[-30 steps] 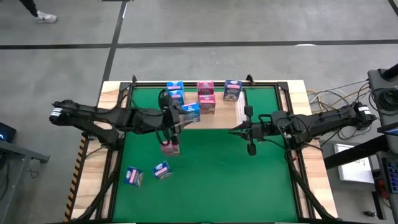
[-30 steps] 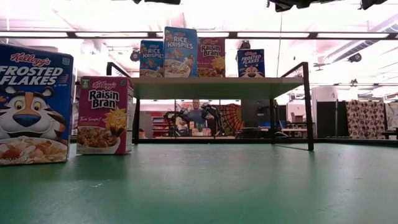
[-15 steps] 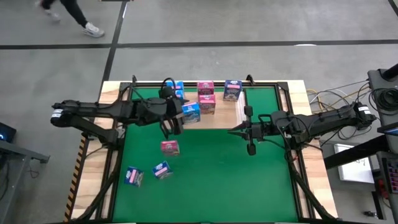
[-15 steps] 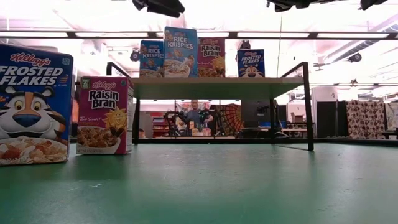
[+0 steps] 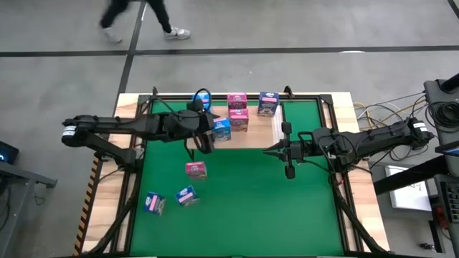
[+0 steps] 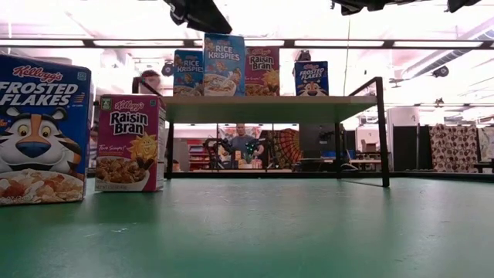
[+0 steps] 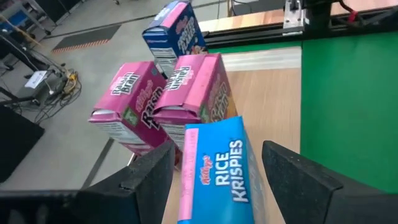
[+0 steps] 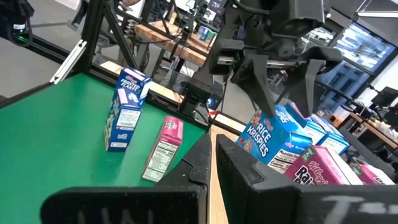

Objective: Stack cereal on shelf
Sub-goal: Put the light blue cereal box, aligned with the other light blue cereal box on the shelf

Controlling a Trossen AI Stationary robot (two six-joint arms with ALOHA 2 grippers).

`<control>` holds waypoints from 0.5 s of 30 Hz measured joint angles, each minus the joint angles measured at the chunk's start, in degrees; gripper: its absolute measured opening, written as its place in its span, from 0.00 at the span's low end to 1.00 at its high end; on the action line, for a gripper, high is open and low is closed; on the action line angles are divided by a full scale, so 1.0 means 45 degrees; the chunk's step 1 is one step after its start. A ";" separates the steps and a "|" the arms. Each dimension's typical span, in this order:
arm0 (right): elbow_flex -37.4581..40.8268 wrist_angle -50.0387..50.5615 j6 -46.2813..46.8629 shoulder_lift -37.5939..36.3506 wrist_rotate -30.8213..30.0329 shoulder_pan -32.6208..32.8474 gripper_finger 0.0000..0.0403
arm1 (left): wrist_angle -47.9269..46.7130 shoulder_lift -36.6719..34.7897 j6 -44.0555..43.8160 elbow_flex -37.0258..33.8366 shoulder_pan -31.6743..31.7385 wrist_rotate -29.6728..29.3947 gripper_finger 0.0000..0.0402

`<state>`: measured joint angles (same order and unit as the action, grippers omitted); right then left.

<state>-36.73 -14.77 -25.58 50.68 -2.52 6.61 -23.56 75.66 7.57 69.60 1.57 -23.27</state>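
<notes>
The shelf (image 5: 252, 136) (image 6: 270, 98) is a raised wood board at the table's far side. On it stand three light blue boxes (image 5: 221, 129) (image 5: 204, 98), two pink boxes (image 5: 238, 118) (image 7: 134, 106) and a dark blue one (image 5: 267, 104). On the green mat stand a pink cereal box (image 5: 195, 170) and two dark blue ones (image 5: 186, 195) (image 5: 153, 203). My left gripper (image 5: 204, 140) (image 7: 217, 149) (image 8: 286, 93) is open just above the nearest Rice Krispies box (image 7: 214, 168), touching nothing. My right gripper (image 5: 267, 150) (image 8: 211, 149) hovers shut over the shelf's near right part.
The shelf's black frame posts (image 6: 380, 131) rise from the mat. Bare green mat (image 5: 272, 208) lies toward the near and right sides. A person walks past beyond the table's far edge (image 5: 143, 18), and another sits farther back (image 6: 243, 143).
My left gripper has swung from over the pink box on the mat toward the far edge, to the Rice Krispies box on the shelf. The boxes have kept their places. My right arm has kept still.
</notes>
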 joint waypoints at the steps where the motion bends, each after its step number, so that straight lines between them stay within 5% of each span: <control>1: 0.0000 0.0007 0.0000 0.0000 0.0000 0.0000 0.03 | 0.0003 -0.0020 -0.0083 0.0000 0.0033 0.0000 0.56; 15: 0.0005 0.0170 -0.0010 0.0000 -0.0005 0.0000 0.03 | -0.0032 0.0014 -0.0887 -0.0051 0.0465 0.0742 0.56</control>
<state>-36.71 -14.00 -25.63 50.68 -2.55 6.61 -23.71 75.72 3.59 69.38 3.66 -19.93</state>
